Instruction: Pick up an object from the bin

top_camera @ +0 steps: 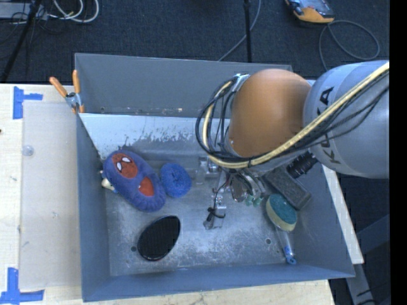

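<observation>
Robot gripper (215,213) over bare floor in the middle of the bin (191,279).
Front left, a black oval pad (159,237). Farther back, left of the gripper, a blue fuzzy ball (175,179), probably soft and light, best pinched across its middle. Gripper's opening: cannot tell; nothing visibly held.

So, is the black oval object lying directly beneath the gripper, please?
No, the black oval object lies well to the left of the gripper, with bare bin floor between them.

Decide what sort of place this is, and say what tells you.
Probably a robotics lab: a robot arm reaches into a grey metal bin, with cables trailing over the floor.
</observation>
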Robot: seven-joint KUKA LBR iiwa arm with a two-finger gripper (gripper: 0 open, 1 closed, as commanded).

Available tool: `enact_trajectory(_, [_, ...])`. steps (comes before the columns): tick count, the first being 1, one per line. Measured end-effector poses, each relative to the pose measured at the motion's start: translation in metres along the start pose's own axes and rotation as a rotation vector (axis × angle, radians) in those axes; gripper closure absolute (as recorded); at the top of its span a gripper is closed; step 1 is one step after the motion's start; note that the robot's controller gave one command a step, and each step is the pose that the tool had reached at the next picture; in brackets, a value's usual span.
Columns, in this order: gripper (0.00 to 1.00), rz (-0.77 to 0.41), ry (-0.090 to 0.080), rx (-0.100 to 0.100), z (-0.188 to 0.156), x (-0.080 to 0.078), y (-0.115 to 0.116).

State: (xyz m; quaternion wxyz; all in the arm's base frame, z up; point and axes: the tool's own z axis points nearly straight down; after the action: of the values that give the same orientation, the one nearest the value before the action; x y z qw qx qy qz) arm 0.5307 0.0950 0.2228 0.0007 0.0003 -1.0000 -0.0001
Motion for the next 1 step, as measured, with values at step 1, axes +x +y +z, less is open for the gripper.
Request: enact_trajectory(1, [0.0,0.055,-0.001,0.0,0.0462,0.0195,0.0252])
